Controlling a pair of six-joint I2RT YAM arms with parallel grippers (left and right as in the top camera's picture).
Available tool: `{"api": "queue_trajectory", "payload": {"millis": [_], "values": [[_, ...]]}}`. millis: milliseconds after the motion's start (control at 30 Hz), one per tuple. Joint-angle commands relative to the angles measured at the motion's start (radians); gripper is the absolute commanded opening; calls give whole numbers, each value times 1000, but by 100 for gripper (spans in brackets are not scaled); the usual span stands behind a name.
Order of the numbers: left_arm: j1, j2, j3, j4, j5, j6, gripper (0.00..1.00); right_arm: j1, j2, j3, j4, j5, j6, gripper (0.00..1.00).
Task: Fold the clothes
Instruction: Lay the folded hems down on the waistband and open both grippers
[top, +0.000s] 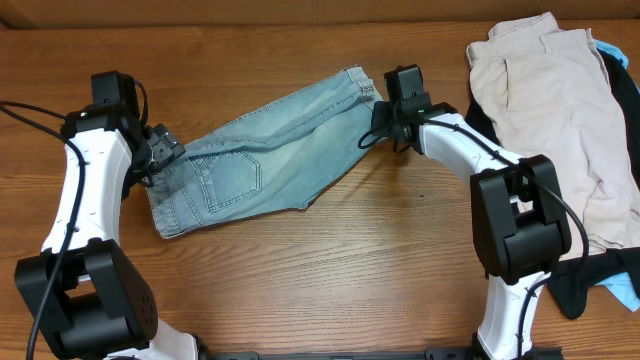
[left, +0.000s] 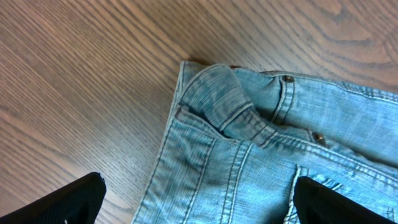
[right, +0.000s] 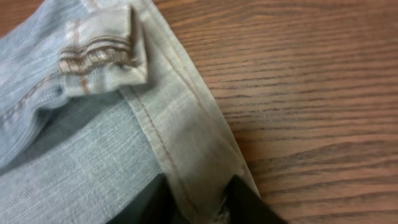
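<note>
The light-blue denim shorts (top: 265, 155) lie flat across the table's middle, waistband to the left, hemmed legs to the upper right. My left gripper (top: 165, 150) is open over the waistband corner (left: 211, 106), with denim below its spread fingers (left: 198, 202). My right gripper (top: 380, 122) is closing on the leg hem (right: 193, 149) at the shorts' upper right end, its fingers (right: 202, 208) still apart.
A pile of other garments lies at the right: beige shorts (top: 555, 100) on top, black cloth (top: 575, 285) under them, a bright blue piece (top: 625, 290) at the edge. Bare wood table (top: 330, 270) lies in front of the shorts.
</note>
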Motion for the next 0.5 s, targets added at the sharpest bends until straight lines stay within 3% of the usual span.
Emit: {"api": "queue_trajectory", "payload": {"millis": [0,267,467], "values": [[4,-4,23,-16,12,18,100,-3,46,-11,7,22,5,25],[4,-4,23,-45,13,18,100,-3,54,-11,-56,80,5,20],[4,-4,23,-65,12,19,100,-21,54,-8,-335,132,53,20]]}}
